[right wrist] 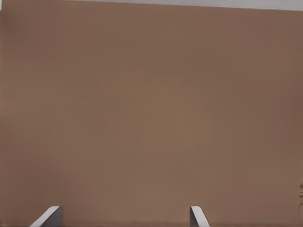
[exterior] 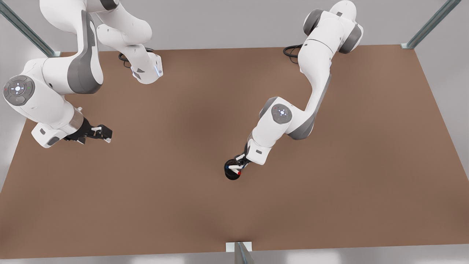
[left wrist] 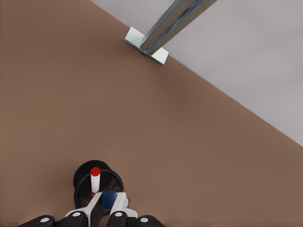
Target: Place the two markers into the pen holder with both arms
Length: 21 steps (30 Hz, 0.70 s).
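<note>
**Q:** Nearest you, what is the big arm at the front view's left doing?

**A:** That one carries the right gripper, and it waits over bare table, well away from the work. Its fingers stand wide apart with nothing between them.

**Q:** And the other arm?

**A:** Your left gripper hangs right over the pen holder, pinching the blue marker by its cap end. The red marker already stands inside the cup, leaning on the rim.

**Q:** What can spoil it?

**A:** I judge that, if you let go off-centre, the blue one may strike the rim or knock the red one and tip out. A sideways pull while you are clamped on it could topple the holder too.
</note>
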Tool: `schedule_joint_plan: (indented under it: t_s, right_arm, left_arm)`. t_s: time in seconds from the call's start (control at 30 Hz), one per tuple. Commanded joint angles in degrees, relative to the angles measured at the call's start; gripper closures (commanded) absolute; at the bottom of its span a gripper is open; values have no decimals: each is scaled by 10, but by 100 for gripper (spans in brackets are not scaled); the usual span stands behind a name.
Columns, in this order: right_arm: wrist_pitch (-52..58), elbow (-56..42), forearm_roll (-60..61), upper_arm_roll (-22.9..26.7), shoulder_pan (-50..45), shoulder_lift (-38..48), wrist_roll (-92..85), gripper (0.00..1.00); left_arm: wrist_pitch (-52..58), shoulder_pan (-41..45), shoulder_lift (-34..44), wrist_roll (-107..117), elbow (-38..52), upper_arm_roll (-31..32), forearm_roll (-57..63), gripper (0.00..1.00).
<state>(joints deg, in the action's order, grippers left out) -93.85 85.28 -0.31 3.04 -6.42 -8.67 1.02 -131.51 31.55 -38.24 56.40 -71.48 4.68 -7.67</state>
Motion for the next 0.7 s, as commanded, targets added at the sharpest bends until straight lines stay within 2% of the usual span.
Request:
schedule_joint_plan:
  t_s: [0.0,0.6,0.67]
  right_arm:
    - [2,0,0,0,0,1,-42,0]
    - [2,0,0,0,4,0,-42,0]
    - [2,0,0,0,4,0,-43,0]
  left_arm:
    - [40,0,-1,44,0,0,-4,79]
    - [47,-2,-41,7,-14,-1,-2,79]
    - [47,-3,-41,-29,-14,-2,-2,0]
